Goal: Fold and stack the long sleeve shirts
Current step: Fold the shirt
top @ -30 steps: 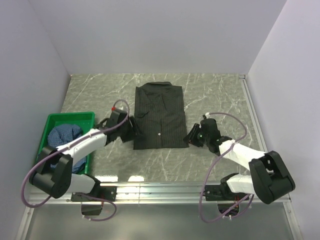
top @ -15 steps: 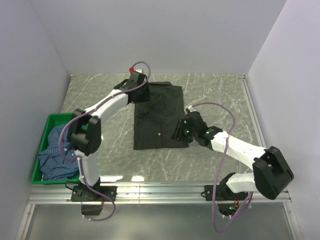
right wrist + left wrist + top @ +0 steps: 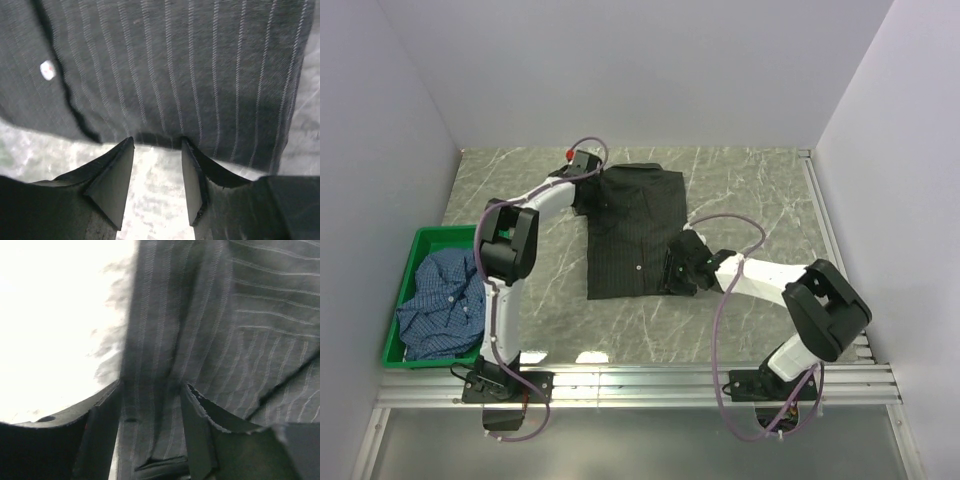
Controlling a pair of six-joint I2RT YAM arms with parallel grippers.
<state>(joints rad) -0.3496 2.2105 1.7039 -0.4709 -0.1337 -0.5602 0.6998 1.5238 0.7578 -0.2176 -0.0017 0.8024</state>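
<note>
The long sleeve shirts (image 3: 638, 215) were in two places. At the left, the blue shirt (image 3: 440, 295) lay crumpled inside the green crate (image 3: 440, 232), not yet touched by any fold. The left hand (image 3: 590, 195) reached to the far left corner of the black shirt (image 3: 632, 245), near its collar. In the left wrist view this hand (image 3: 151, 387) stood about half open, and a ridge of the pinstriped cloth ran between its fingers (image 3: 105, 430). We could not see that the cloth was pinched.

The black shirt lay flat in the middle of the surface (image 3: 760, 200), collar to the far side. It already had the shape of a long rectangle, and no sleeve showed outside it. The right hand (image 3: 677, 268) was at its near right corner. From the right wrist view, this hand (image 3: 157, 141) was also about half open and held nothing. Its fingertips were just at the hem, with bare surface between them.

We judged that the folding of the black shirt was the step in hand, probably the fold along its length. For the next move, each hand would need to close firmly on its edge, and the two should lift together so the cloth does not wrinkle.
</note>
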